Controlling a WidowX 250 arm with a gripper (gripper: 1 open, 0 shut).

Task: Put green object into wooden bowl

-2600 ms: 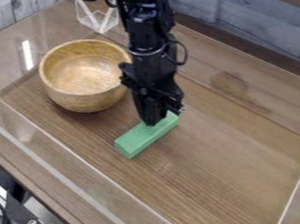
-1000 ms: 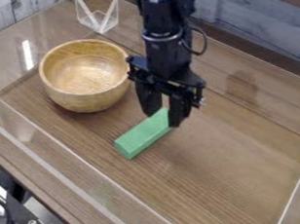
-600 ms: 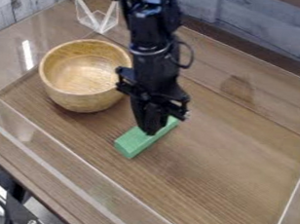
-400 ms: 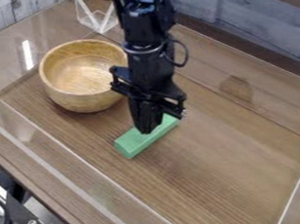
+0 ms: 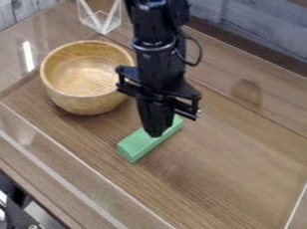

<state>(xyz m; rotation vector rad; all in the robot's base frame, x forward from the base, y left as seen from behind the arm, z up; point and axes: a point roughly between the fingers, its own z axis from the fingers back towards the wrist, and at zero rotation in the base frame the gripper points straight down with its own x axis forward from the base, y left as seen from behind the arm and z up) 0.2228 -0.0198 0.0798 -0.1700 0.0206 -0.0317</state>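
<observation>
Camera: my gripper (image 5: pixel 155 128) is closed over the green object (image 5: pixel 142 145) end without holding it; I'd grasp it, lift level, then swing ten o'clock over the wooden bowl (image 5: pixel 75 101).

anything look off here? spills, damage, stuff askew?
Nothing spilled or damaged. The round light wooden bowl stands upright and empty. The flat green rectangular block lies on the wooden table, angled, beside the bowl. One oddity: the black gripper looks fully shut at the block's far end, and the block is not lifted.
</observation>
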